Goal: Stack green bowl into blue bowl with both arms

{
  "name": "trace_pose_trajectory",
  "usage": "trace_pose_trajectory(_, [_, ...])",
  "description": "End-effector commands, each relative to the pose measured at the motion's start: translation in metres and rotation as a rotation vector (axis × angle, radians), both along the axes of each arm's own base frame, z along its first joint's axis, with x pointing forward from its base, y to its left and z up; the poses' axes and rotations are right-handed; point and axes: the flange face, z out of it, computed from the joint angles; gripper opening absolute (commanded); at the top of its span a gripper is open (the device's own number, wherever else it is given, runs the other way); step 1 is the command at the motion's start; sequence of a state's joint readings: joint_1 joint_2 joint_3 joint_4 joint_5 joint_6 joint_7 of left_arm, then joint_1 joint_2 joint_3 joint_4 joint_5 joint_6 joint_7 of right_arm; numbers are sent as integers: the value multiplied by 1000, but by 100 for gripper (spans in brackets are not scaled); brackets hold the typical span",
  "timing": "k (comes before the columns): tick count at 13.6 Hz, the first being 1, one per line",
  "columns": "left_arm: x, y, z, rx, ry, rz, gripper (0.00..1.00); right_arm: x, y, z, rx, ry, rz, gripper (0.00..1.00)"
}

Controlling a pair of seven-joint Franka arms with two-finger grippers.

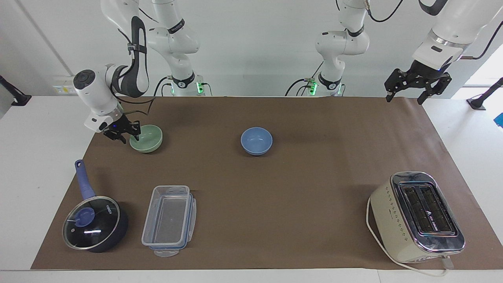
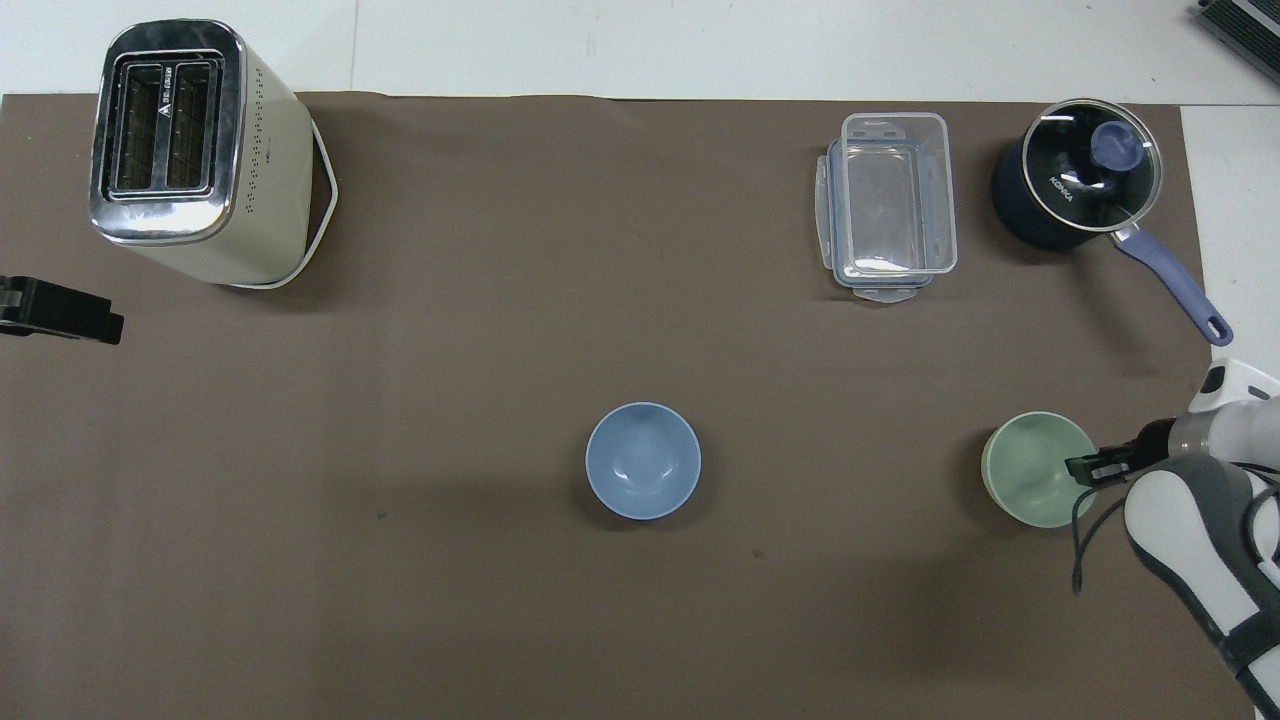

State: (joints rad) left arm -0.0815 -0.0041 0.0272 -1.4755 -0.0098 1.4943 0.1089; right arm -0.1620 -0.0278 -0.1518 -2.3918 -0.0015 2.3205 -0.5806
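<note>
The green bowl (image 1: 146, 138) is a small, round, pale mint-green bowl, plain and matte, standing upright and empty on the brown mat toward the right arm's end of the bench. The blue bowl (image 1: 256, 140) is a periwinkle bowl of the same size and shape, also upright and empty, near the mat's middle, well apart from the green one.
</note>
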Motion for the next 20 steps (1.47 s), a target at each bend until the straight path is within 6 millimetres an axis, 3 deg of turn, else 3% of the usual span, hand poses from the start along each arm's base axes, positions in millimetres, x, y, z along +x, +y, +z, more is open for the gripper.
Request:
trace_pose_trajectory(1, [-3,4,8,-7,6,15,100,2,-1,-1,-8,3,28,0])
trace_pose_trajectory(3, [-4,3,10,-8,-7,12,100,13,-4,9,-8,5,31,0])
trace_pose_trajectory(6, [-7,-2,10,-10,-1,-2,100,35,0,66,29,56,32,0])
trace_pose_trajectory(10, [-7,2,11,-10,-1,5,100,67,45,126,74,12,22,0])
trace_pose_trajectory(12, [-7,1,11,-10,-1,4,100,80,82,155,72,17,2,0])
trace_pose_trajectory(16, [-7,2,11,-10,-1,5,100,86,169,160,87,23,-54,0])
trace_pose_trajectory(20, [-7,1,11,-10,-1,4,100,67,299,156,71,27,-119,0])
